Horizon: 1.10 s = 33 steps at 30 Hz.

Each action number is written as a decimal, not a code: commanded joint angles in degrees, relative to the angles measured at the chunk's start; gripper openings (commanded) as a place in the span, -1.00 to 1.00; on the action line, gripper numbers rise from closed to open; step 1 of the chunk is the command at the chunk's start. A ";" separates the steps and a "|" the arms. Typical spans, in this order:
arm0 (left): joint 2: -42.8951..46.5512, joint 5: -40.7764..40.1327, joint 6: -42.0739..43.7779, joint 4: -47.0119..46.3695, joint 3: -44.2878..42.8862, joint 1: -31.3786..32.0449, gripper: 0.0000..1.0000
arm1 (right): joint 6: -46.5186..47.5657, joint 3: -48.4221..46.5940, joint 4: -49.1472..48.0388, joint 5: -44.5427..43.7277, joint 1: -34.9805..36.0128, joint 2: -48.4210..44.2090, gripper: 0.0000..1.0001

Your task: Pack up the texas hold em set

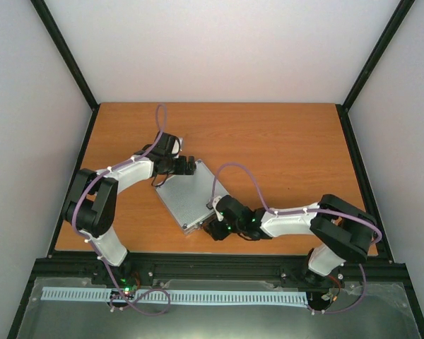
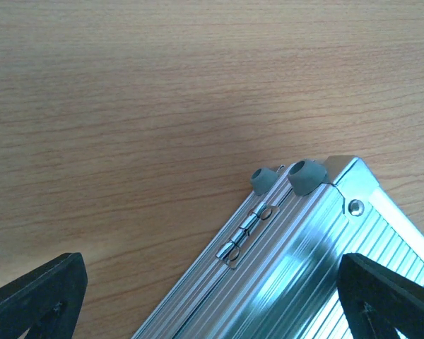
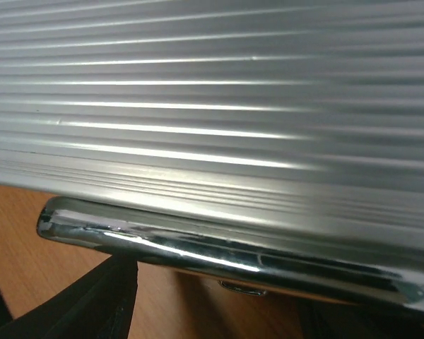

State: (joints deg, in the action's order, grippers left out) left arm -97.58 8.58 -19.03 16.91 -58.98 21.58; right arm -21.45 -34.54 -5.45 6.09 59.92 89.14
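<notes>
The silver ribbed aluminium case of the texas hold em set lies shut and flat on the table, turned diagonally. Chips, buttons and cards are hidden. My left gripper hovers over the case's far corner, wide open; in the left wrist view its black fingers straddle the hinge side of the case, near two grey rubber feet. My right gripper is at the case's near edge. In the right wrist view its fingers stand apart under a chrome handle bar, nothing clamped.
The orange wooden table is bounded by a black frame and white walls. Bare wood lies beyond the case's far corner. A perforated white strip runs below the arm bases.
</notes>
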 commanded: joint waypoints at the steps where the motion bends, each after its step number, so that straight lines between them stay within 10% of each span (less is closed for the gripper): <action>1: 0.03 -0.04 1.11 0.54 -0.75 -0.31 1.00 | -2.74 -0.96 1.39 -10.43 3.10 1.12 0.24; 22: 1.02 -0.11 0.94 1.62 -2.16 -0.31 0.99 | -5.97 1.01 0.29 -21.20 8.24 1.07 -0.90; 33: 8.48 -3.06 0.75 5.84 -8.39 -0.31 0.99 | -6.74 1.12 1.83 -22.89 8.18 -0.14 -0.94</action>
State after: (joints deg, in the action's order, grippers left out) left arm -92.90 7.53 -19.00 20.80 -63.53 21.58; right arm -27.09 -34.33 -5.30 -13.63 67.88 90.59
